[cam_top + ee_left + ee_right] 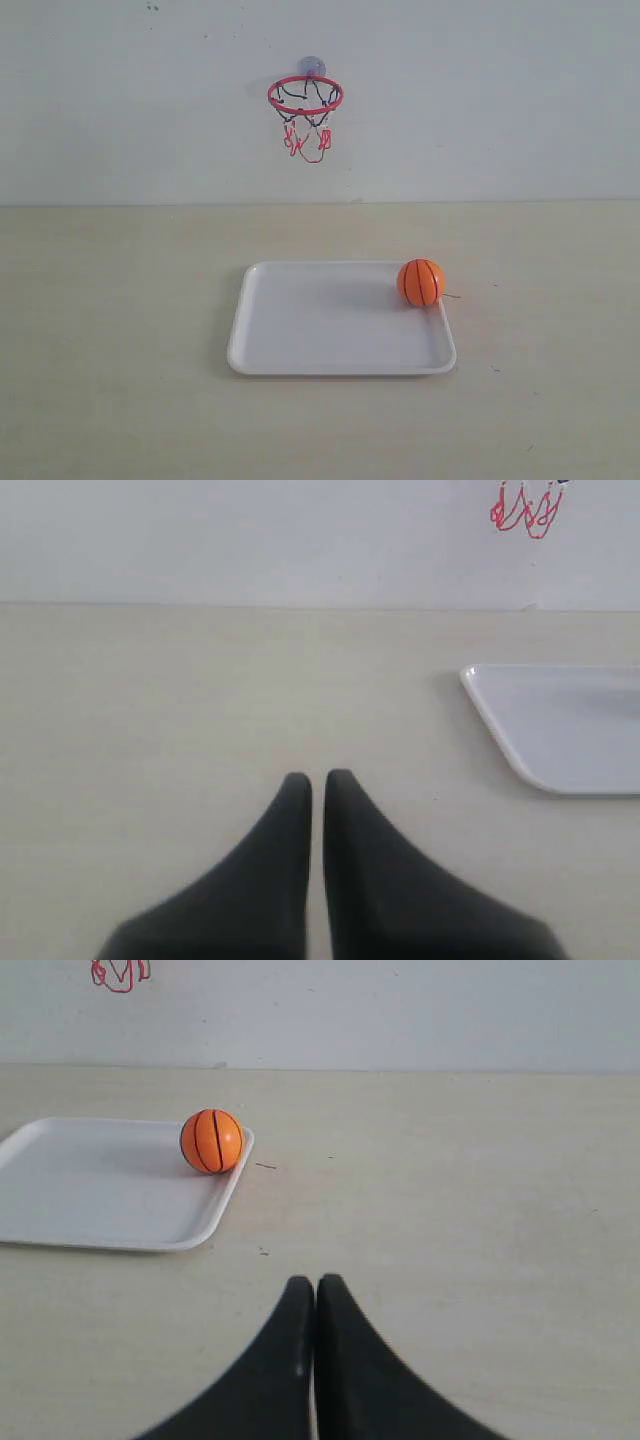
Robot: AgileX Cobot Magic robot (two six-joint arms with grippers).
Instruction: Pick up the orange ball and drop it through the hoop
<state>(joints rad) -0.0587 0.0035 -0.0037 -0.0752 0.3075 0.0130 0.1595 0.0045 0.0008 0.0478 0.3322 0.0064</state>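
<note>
Both grippers are closed and hold nothing. The left gripper has its two black fingers pressed almost together, with only a thin slit between the tips. The right gripper has its fingers touching all the way along. Each one points out over the bare counter, and neither one touches it.

The ball is orange with black lines. It sits in the tray, in the far right corner as the exterior view shows it, right against the rim. Nothing else is in the tray with it. The ball is well apart from both grippers. The right wrist view shows it ahead of that gripper and off to one side. The left wrist view shows only one end of the tray.

The tray is white and flat with round corners, and it lies in the middle of the counter. A thin dark mark lies on the counter just beside the ball's corner.

The hoop hangs on the white wall behind the counter, up above the tray. It has a red ring, and a black, white and red net hangs down from it. A suction cup holds it to the wall.
</note>
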